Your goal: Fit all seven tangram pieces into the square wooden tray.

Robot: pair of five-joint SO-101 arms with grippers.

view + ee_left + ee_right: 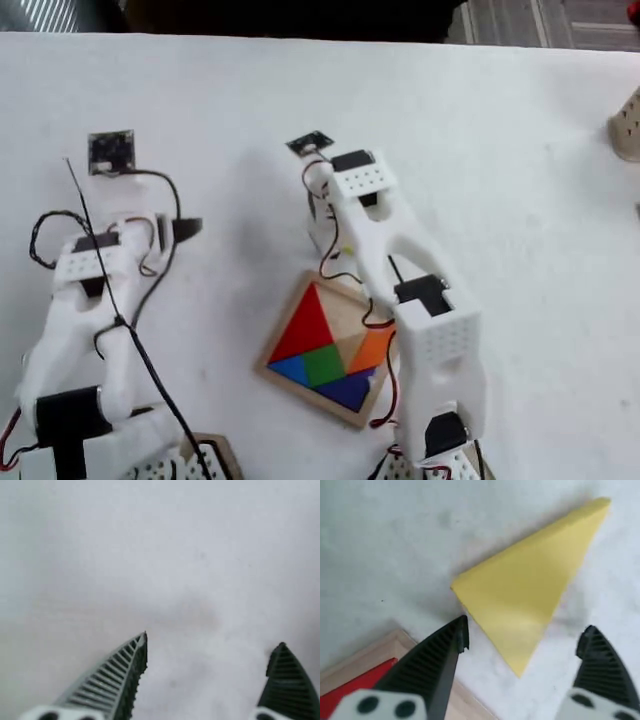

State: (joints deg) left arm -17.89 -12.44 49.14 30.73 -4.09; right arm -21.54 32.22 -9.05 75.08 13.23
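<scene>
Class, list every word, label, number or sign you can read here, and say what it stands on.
None can be read. The wooden tray, its coloured pieces and the yellow triangle carry no print; any marks on the small circuit board are too small to tell.

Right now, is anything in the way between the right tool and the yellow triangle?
No, nothing visible. The right tool is open, and the yellow triangle lies uncovered on the table right in front of it.
</scene>
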